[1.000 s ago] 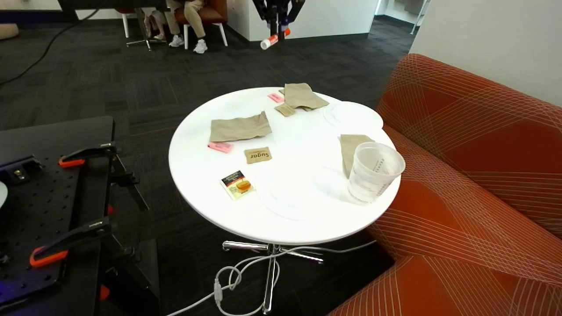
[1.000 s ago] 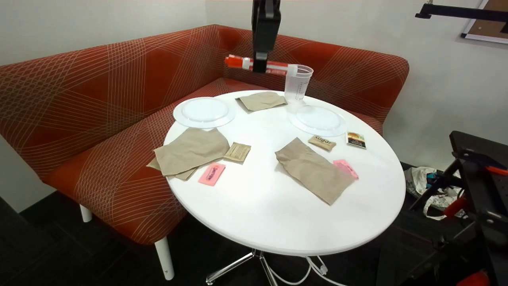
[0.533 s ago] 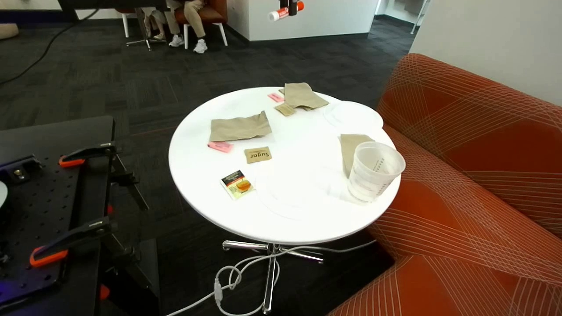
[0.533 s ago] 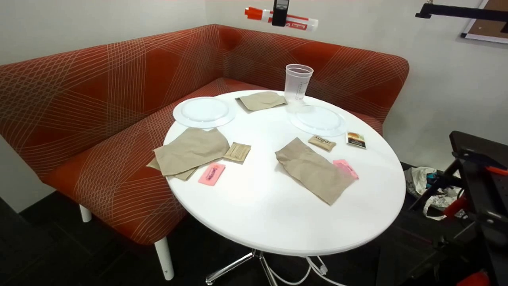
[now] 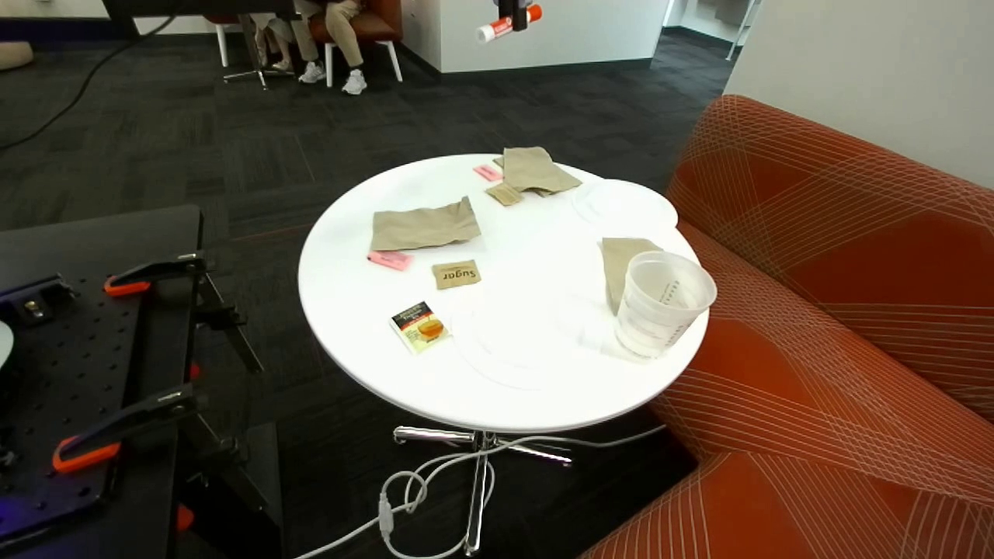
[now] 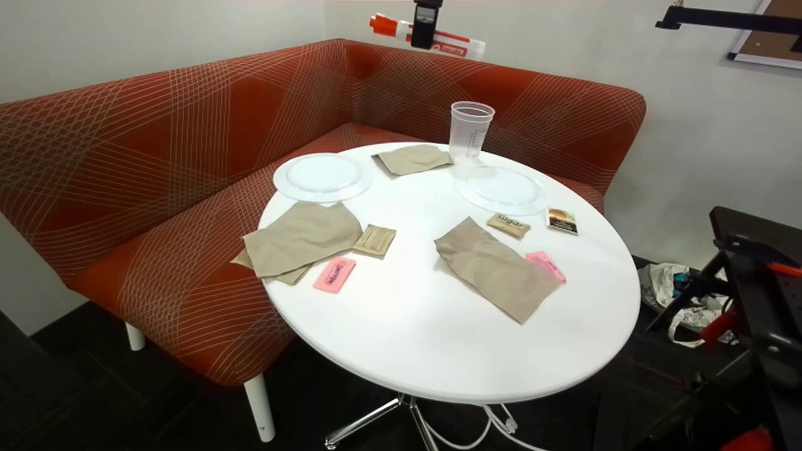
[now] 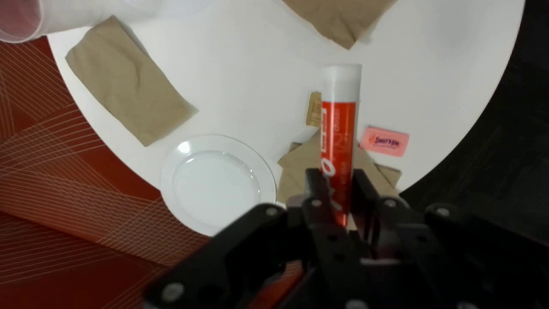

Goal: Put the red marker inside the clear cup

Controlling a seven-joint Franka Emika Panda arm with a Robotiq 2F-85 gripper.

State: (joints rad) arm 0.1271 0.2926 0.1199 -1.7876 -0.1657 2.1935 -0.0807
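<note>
We had the gripper [image 7: 336,178] pinching the red marker [image 7: 342,124] by its barrel, in the air above the white table [image 6: 401,351]. Clear cup [image 6: 468,133] stood upright near the table's edge, apart.

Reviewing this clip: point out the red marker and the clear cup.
Red marker [image 7: 339,143]: in the wrist view, on its red barrel.
Clear cup [image 6: 468,134]: in an exterior view, on its outer wall.
</note>
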